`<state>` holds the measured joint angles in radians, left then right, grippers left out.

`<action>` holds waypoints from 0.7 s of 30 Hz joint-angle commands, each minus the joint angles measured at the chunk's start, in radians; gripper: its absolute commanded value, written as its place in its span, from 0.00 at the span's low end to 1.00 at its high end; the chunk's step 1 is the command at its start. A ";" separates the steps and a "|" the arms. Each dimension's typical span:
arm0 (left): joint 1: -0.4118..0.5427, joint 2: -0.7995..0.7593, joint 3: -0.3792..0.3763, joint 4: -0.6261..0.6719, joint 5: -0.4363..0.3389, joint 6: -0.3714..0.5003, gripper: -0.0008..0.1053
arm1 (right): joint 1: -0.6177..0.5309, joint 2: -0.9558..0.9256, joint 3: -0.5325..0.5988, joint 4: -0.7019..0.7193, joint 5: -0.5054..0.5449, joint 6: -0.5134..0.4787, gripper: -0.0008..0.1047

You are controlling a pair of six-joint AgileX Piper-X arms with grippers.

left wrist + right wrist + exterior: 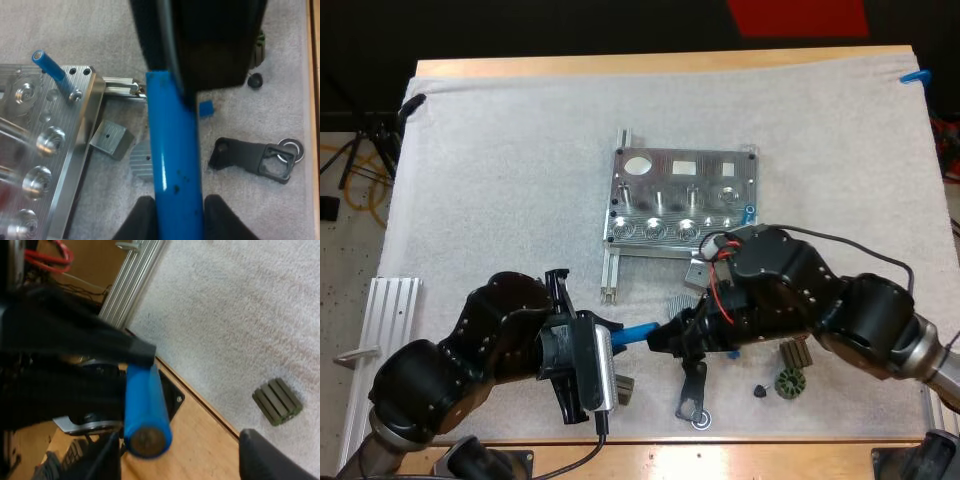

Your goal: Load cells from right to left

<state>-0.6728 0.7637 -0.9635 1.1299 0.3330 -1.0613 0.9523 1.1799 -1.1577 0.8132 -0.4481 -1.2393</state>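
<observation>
A metal fixture [680,195] lies mid-mat with a thin blue peg [748,213] standing at its near right corner. My left gripper [608,335] is shut on a blue cylinder [635,333]; in the left wrist view its fingers [145,220] press both sides of the cylinder [175,170]. My right gripper [670,338] is at the cylinder's other end. In the right wrist view the cylinder's end [145,412] sits between my open right gripper's [180,460] fingers, close to one finger [107,460] and apart from the other.
A black bracket [692,390] with a washer [701,420] lies near the front edge. A grey block [698,272], a ridged disc [685,305], gear-like parts [790,380] and a small ridged block [623,388] are scattered about. An aluminium rail [390,300] lies left.
</observation>
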 commanded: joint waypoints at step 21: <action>0.001 -0.004 0.001 0.003 0.023 -0.011 0.01 | 0.020 0.009 -0.002 -0.077 -0.005 0.096 0.50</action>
<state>-0.6728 0.7637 -0.9635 1.1299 0.3417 -1.0613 0.9698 1.1856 -1.1577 0.7447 -0.4503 -1.1449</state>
